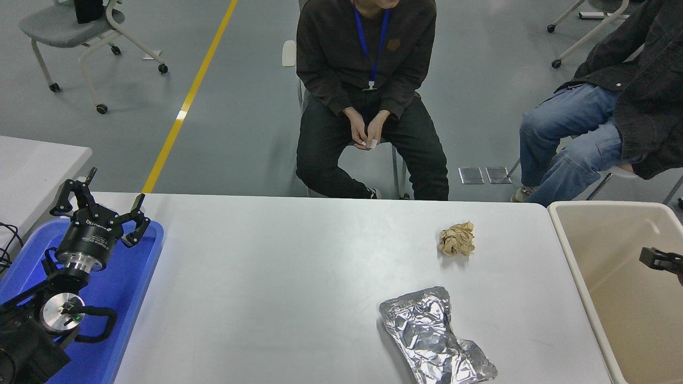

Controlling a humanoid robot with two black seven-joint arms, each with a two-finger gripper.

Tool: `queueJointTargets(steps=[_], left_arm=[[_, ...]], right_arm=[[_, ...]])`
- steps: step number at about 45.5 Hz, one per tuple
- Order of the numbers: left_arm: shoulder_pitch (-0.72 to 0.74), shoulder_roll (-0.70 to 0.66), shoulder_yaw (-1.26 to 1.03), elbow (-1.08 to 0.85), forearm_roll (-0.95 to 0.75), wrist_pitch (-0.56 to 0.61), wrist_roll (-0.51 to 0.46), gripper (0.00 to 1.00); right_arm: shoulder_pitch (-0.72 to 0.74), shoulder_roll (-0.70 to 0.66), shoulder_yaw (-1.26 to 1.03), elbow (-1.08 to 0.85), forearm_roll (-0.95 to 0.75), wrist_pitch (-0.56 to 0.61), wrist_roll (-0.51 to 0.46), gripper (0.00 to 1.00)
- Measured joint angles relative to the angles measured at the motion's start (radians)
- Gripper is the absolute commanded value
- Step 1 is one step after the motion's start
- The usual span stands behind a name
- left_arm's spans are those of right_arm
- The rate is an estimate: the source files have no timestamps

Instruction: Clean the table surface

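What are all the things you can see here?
Table: 1, white-grey, fills the middle.
Paper ball: 1, brown, crumpled, far right part of the table.
Foil: 1, silver, crinkled, near right part of the table.
Bin: 1, beige, off the table's right end.
Tray: 1, blue, at the table's left end.
Side table: 1, white, far left.
Chair: 1, grey on wheels, top left.
People: 2, seated at the far side, one in black, one in jeans.
Left gripper: 1, black, open, parked over the tray.
Right gripper: 1, black, only a tip shows over the bin.
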Motion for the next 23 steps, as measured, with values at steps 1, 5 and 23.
queueJointTargets(steps=[1,5,23], left_arm=[[0.000,0.000,0.000,0.000,0.000,0.000,0.000,1.00],[0.000,0.000,0.000,0.000,0.000,0.000,0.000,1.00],[0.000,0.000,0.000,0.000,0.000,0.000,-0.001,1.00]], right_arm=[[-0.001,-0.002,0.002,0.002,0.007,0.000,0.000,0.98],[-0.006,-0.012,0.022,0.025,0.033,-0.001,0.001,0.98],[-0.005,-0.081,0.221,0.203,0.060,-0.106,-0.008,0.98]])
